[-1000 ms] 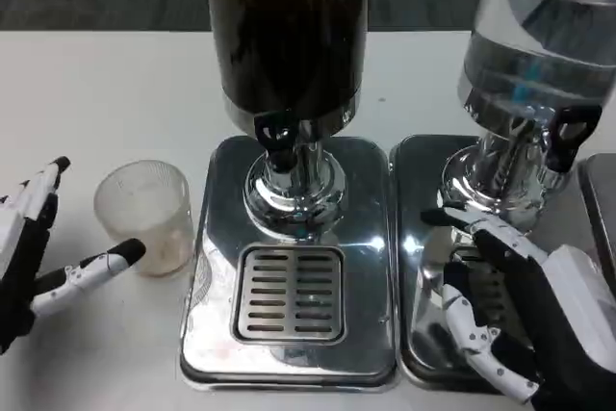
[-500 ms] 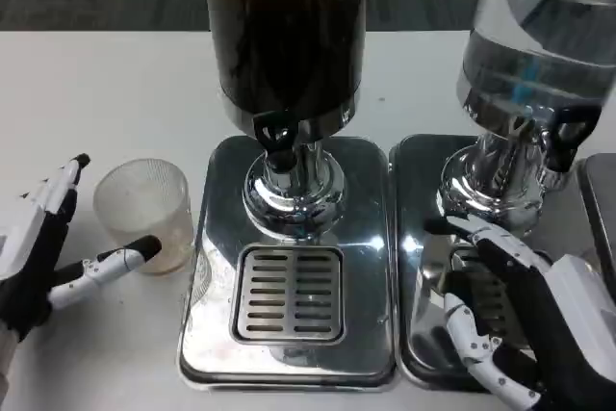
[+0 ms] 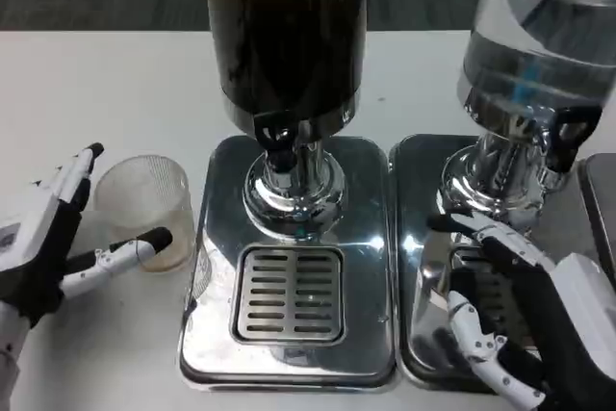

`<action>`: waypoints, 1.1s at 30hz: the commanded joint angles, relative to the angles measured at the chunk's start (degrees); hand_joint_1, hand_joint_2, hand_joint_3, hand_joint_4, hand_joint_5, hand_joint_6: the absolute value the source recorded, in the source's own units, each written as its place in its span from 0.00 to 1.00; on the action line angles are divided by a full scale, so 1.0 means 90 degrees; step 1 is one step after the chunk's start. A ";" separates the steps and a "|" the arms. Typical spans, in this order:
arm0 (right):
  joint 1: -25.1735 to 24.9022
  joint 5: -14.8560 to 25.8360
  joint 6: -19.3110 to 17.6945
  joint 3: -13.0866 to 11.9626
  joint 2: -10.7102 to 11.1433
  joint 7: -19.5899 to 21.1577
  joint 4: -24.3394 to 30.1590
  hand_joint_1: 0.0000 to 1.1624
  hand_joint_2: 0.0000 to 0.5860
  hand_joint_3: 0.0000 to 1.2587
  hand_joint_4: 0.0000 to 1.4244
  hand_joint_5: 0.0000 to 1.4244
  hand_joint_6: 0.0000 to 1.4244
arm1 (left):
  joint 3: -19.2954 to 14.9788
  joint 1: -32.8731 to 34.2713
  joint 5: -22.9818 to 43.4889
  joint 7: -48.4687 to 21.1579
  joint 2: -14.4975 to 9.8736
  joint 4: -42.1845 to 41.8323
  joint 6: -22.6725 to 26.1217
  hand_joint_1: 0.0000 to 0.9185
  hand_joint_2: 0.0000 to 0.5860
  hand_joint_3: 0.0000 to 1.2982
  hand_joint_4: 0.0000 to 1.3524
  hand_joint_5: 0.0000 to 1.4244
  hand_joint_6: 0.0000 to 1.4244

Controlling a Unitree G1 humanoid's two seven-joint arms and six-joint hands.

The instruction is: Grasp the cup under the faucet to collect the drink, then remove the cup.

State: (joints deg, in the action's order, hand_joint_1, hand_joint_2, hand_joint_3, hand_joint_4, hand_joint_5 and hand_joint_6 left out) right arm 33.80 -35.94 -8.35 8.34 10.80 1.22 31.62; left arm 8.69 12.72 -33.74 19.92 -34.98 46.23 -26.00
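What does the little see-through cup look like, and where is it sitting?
The cup is a small clear plastic-looking tumbler with a frosted, cloudy wall and a round open rim. It stands upright on the white table, left of the shiny metal drip tray beneath the dark drink dispenser, not under the faucet. It looks empty. The left hand reaches around it, fingers spread; whether they touch it is unclear.
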 commanded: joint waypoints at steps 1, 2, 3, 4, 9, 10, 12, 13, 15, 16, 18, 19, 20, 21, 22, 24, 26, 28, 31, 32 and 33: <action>0.0020 0.0033 0.0022 -0.0039 0.0007 0.0015 0.0066 0.38 1.00 0.22 0.12 0.09 0.09 | 0.0130 0.0191 -0.0050 0.0131 -0.0053 0.0178 -0.0138 0.02 0.06 0.00 0.00 0.03 0.04; 0.0029 0.0029 0.0022 -0.0052 0.0004 0.0029 0.0072 0.38 1.00 0.22 0.12 0.09 0.09 | 0.0146 0.0212 -0.0047 0.0137 -0.0052 0.0211 -0.0155 0.03 0.07 0.00 0.00 0.03 0.04; 0.0041 0.0044 0.0019 -0.0063 -0.0001 0.0038 0.0069 0.38 1.00 0.22 0.12 0.09 0.09 | 0.0165 0.0238 -0.0044 0.0142 -0.0053 0.0252 -0.0171 0.03 0.07 0.00 0.00 0.03 0.04; 0.0063 0.0065 0.0024 -0.0076 -0.0010 0.0040 0.0069 0.38 1.00 0.22 0.12 0.09 0.09 | 0.0184 0.0260 -0.0045 0.0155 -0.0050 0.0287 -0.0183 0.03 0.07 0.00 0.00 0.03 0.04; 0.0122 0.0099 -0.0028 -0.0119 0.0042 0.0019 0.0088 0.38 1.00 0.22 0.12 0.09 0.09 | 0.0256 0.0331 -0.0057 0.0183 0.0013 0.0335 -0.0204 0.03 0.07 0.00 0.00 0.03 0.04; 0.0127 0.0107 -0.0026 -0.0135 0.0042 0.0027 0.0094 0.38 1.00 0.22 0.12 0.09 0.09 | 0.0262 0.0335 -0.0056 0.0186 0.0026 0.0328 -0.0203 0.03 0.07 0.00 0.00 0.03 0.04; 0.0134 0.0122 -0.0027 -0.0161 0.0049 0.0023 0.0102 0.38 1.00 0.22 0.12 0.09 0.09 | 0.0276 0.0348 -0.0056 0.0190 0.0048 0.0333 -0.0208 0.03 0.07 0.00 0.00 0.03 0.04; 0.0141 0.0129 -0.0040 -0.0172 0.0059 0.0019 0.0114 0.38 1.00 0.22 0.12 0.09 0.09 | 0.0282 0.0351 -0.0051 0.0189 0.0057 0.0334 -0.0210 0.03 0.07 0.00 0.00 0.03 0.04; 0.0143 0.0138 -0.0047 -0.0190 0.0081 0.0008 0.0124 0.38 1.00 0.22 0.12 0.09 0.09 | 0.0301 0.0368 -0.0041 0.0188 0.0082 0.0355 -0.0222 0.03 0.07 0.00 0.00 0.03 0.04; 0.0135 0.0157 -0.0037 -0.0195 0.0084 -0.0005 0.0121 0.38 1.00 0.22 0.12 0.09 0.09 | 0.0306 0.0380 -0.0033 0.0187 0.0094 0.0369 -0.0230 0.03 0.07 0.00 0.00 0.03 0.04; 0.0111 0.0183 -0.0040 -0.0212 0.0100 -0.0012 0.0107 0.38 1.00 0.22 0.12 0.09 0.09 | 0.0314 0.0409 -0.0018 0.0180 0.0123 0.0398 -0.0244 0.03 0.07 0.00 0.00 0.03 0.04; 0.0102 0.0177 -0.0040 -0.0217 0.0111 -0.0009 0.0106 0.38 1.00 0.22 0.12 0.09 0.09 | 0.0319 0.0425 -0.0015 0.0178 0.0132 0.0415 -0.0252 0.03 0.08 0.00 0.00 0.03 0.04; 0.0095 0.0190 -0.0038 -0.0222 0.0117 -0.0014 0.0103 0.38 1.00 0.22 0.12 0.09 0.09 | 0.0327 0.0445 -0.0016 0.0174 0.0138 0.0437 -0.0264 0.03 0.08 0.00 0.00 0.03 0.04; 0.0093 0.0208 -0.0039 -0.0231 0.0124 -0.0019 0.0099 0.37 1.00 0.22 0.12 0.09 0.09 | 0.0334 0.0463 -0.0010 0.0158 0.0145 0.0462 -0.0280 0.03 0.08 0.00 0.00 0.03 0.04; 0.0089 0.0200 -0.0051 -0.0236 0.0134 -0.0008 0.0094 0.37 1.00 0.23 0.12 0.09 0.09 | 0.0341 0.0477 -0.0004 0.0149 0.0151 0.0482 -0.0292 0.03 0.08 0.00 0.00 0.03 0.04; 0.0072 0.0235 -0.0033 -0.0235 0.0135 -0.0023 0.0074 0.37 1.00 0.23 0.12 0.09 0.09 | 0.0370 0.0509 -0.0004 0.0151 0.0152 0.0536 -0.0330 0.03 0.08 0.00 0.00 0.03 0.04; 0.0077 0.0224 -0.0034 -0.0228 0.0135 -0.0011 0.0078 0.37 1.00 0.23 0.12 0.09 0.09 | 0.0400 0.0533 -0.0007 0.0156 0.0154 0.0585 -0.0368 0.03 0.08 0.00 0.00 0.03 0.04; 0.0085 0.0220 -0.0035 -0.0218 0.0132 -0.0007 0.0072 0.37 1.00 0.23 0.12 0.09 0.09 | 0.0428 0.0562 -0.0010 0.0160 0.0155 0.0642 -0.0418 0.03 0.08 0.00 0.00 0.03 0.04; 0.0122 0.0217 -0.0033 -0.0223 0.0126 0.0001 0.0096 0.37 1.00 0.23 0.12 0.09 0.09 | 0.0462 0.0593 -0.0011 0.0160 0.0151 0.0689 -0.0451 0.03 0.08 0.00 0.00 0.03 0.04; 0.0131 0.0217 -0.0025 -0.0221 0.0120 0.0002 0.0102 0.37 1.00 0.23 0.12 0.09 0.09 | 0.0474 0.0607 -0.0013 0.0160 0.0147 0.0708 -0.0458 0.03 0.08 0.00 0.00 0.03 0.04; 0.0141 0.0222 -0.0021 -0.0222 0.0116 0.0001 0.0108 0.37 1.00 0.23 0.12 0.09 0.09 | 0.0489 0.0619 -0.0019 0.0166 0.0141 0.0722 -0.0460 0.03 0.08 0.00 0.00 0.03 0.04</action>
State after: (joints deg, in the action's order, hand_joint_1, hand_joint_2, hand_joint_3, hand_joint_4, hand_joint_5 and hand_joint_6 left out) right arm 34.54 -34.35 -8.36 6.78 11.76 1.12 31.95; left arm 12.20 17.74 -33.83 21.23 -33.89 52.23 -28.82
